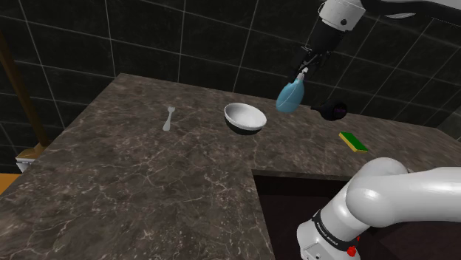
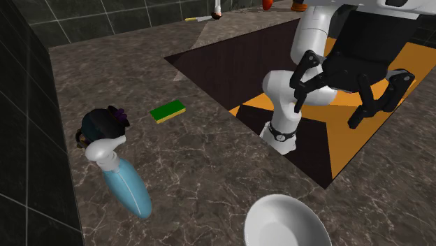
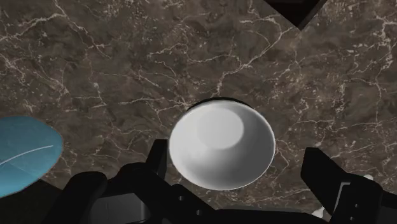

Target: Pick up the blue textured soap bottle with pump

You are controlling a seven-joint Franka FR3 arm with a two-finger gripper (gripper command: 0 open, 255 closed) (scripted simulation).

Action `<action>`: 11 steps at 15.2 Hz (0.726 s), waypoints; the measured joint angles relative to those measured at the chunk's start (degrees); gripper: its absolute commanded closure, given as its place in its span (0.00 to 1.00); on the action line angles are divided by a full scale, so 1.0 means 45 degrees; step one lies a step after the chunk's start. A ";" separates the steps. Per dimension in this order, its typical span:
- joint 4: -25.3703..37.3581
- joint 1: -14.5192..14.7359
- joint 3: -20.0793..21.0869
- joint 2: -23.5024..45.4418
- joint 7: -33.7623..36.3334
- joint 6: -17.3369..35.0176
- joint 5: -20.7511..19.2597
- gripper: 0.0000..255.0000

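Note:
The blue soap bottle [image 1: 290,94] with a pale pump hangs tilted, pump uppermost, just under my gripper [image 1: 304,65] in the shoulder view, in front of the dark tiled wall. In the wrist view its blue body [image 3: 24,162] lies off to the side of the gripper [image 3: 242,159], outside the fingers and not clasped. The two black fingers stand wide apart, with only the white bowl far below between them. In the second exterior view the bottle [image 2: 126,183] slants near the wall, and the gripper [image 2: 327,114] is spread open.
A white bowl [image 1: 245,117] sits on the dark marble counter [image 1: 148,185] below the hand. A spoon [image 1: 168,118] lies further to the shoulder view's left. A green sponge [image 1: 353,141] and a dark round object [image 1: 332,111] lie near the wall. A sunken opening [image 2: 230,70] holds the arm's base.

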 measured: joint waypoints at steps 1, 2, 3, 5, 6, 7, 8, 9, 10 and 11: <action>0.0000 0.0000 0.0000 0.0000 0.0000 0.0000 0.0000 0.00; 0.0023 -0.0037 -0.0083 0.0090 -0.0074 0.0092 -0.0053 0.00; 0.0036 -0.0099 -0.0228 0.0202 -0.0200 0.0229 -0.0140 0.00; 0.0144 -0.0295 -0.0747 0.0593 -0.0679 0.0622 -0.0421 0.00; 0.0234 -0.0382 -0.0978 0.0741 -0.0894 0.0738 -0.0539 0.00; 0.0274 -0.0460 -0.1199 0.0938 -0.1090 0.0954 -0.0643 0.00; 0.0403 -0.0545 -0.1447 0.1193 -0.1317 0.1143 -0.0755 0.00; 0.0458 -0.0617 -0.1656 0.1364 -0.1504 0.1324 -0.0842 0.00; 0.0677 -0.0670 -0.1848 0.1706 -0.1666 0.1512 -0.0904 0.00; 0.0613 -0.0755 -0.2093 0.1818 -0.1886 0.1752 -0.0998 0.00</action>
